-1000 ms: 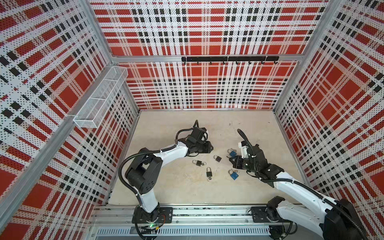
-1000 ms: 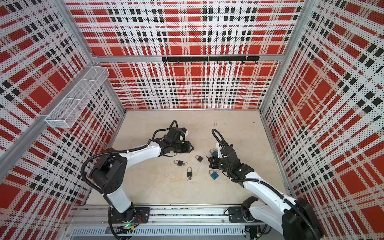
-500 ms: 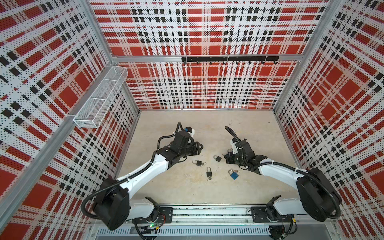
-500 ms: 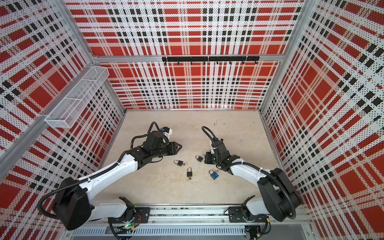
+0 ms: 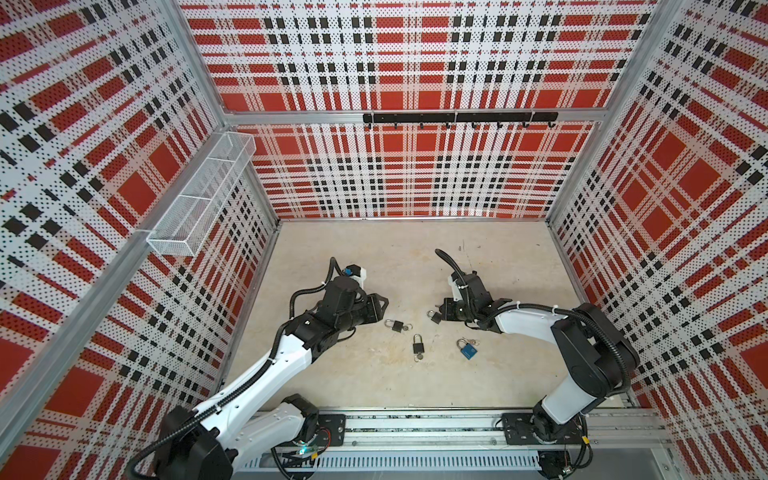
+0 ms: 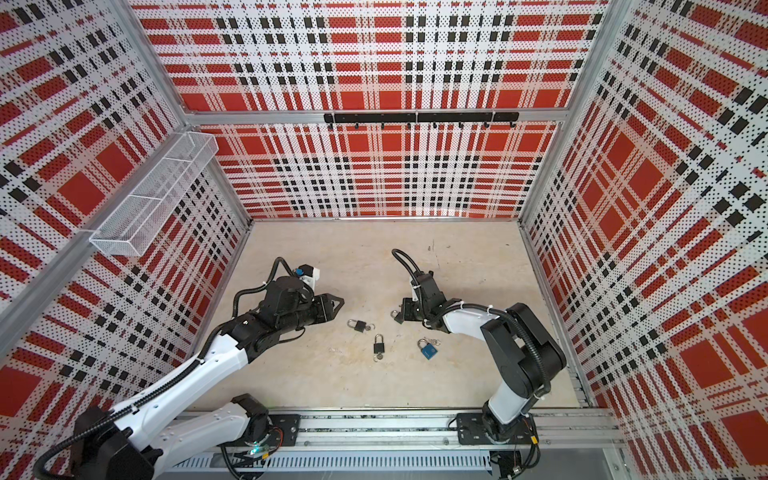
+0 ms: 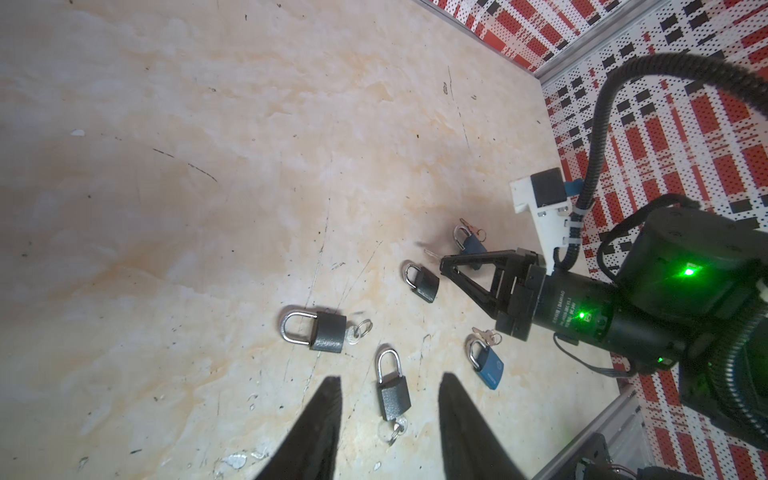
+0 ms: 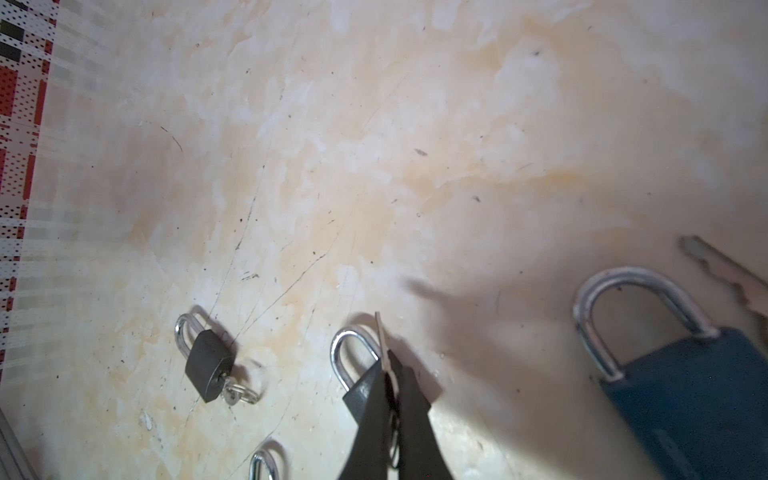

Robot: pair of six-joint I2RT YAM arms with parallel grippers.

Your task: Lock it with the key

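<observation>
**Top views:** Over the last second my left gripper (image 5: 382,307) has backed away from the keyed black padlock (image 5: 397,325). Its jaws have spread to a partial gap and hold nothing. My right gripper (image 5: 441,312) has swung inward and now sits beside the small black padlock (image 5: 435,317) on the mottled beige table (image 5: 374,257).

**Left wrist view:** The lock bodies are matte and pebbled, with bright, rounded steel shackles. I see no key in the small one.

**Right wrist view:** The jaws are pinched tight on a thin, flat key (image 8: 380,336), its blade lying over that padlock's shackle. I judge insertion comes next; the keyway is not visible.
</observation>
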